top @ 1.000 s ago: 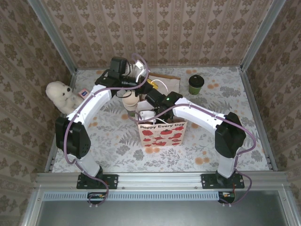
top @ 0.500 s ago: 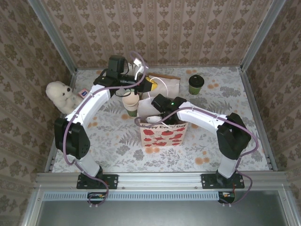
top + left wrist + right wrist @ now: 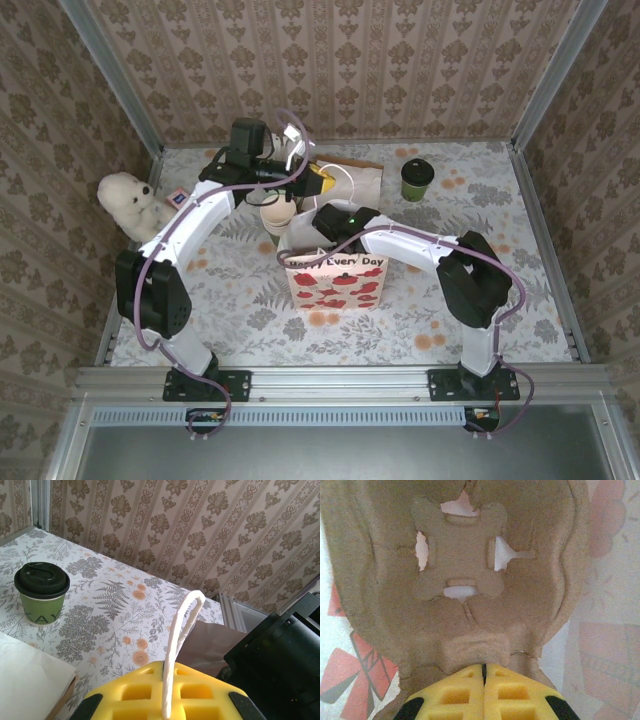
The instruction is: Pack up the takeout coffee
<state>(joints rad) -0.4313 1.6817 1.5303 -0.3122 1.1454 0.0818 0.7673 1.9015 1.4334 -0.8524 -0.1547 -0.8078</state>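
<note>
The takeout coffee (image 3: 417, 178), a dark green cup with a black lid, stands upright at the back right of the table, apart from both grippers; it also stands at the far left in the left wrist view (image 3: 41, 592). A white paper bag (image 3: 335, 280) printed with red shapes stands upright in the middle. My left gripper (image 3: 167, 667) is shut on the bag's white rope handle (image 3: 182, 625), held up behind the bag. My right gripper (image 3: 483, 666) reaches down inside the bag, shut on the edge of a brown pulp cup carrier (image 3: 460, 580).
A stack of lidless green cups (image 3: 278, 215) stands just behind the bag's left corner. A white teddy bear (image 3: 130, 203) sits at the left edge. A flat brown-and-white paper piece (image 3: 360, 178) lies at the back. Patterned walls close three sides.
My right arm has lowered its wrist into the bag. The bag has shifted a little to the left. The left gripper keeps its hold on the handle.
</note>
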